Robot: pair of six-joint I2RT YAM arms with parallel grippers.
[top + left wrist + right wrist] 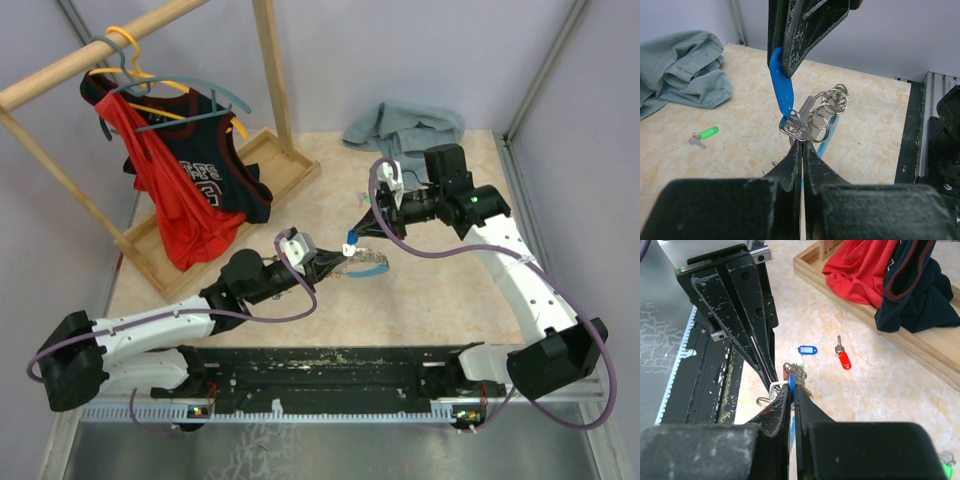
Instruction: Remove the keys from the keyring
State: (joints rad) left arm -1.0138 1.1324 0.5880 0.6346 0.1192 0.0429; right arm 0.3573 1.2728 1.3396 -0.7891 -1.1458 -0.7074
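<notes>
Nearest you, the left gripper (801, 148) is pinched fully shut on the lower edge of the keyring (796, 129). It holds the bunch in the air above the table (740, 150), between the two arms. Just above, the right gripper (791, 390) is clamped tight on a blue tag (781, 85) strung on that ring.

Expect the bunch to be light, hard and slick, with springy wire that twists and swings. The flat plastic tag looks like your surest purchase. Pinch the wire close to whichever of the keys (805, 109) you work off.

You cannot see the ring's split. The small loops overlap too much to count what remains, and the fingertips hide their own contact.

Farther off, a green-tagged key (705, 133), a red-tagged key (843, 359) and a blue-tagged key (805, 350) lie loose on the table.
</notes>
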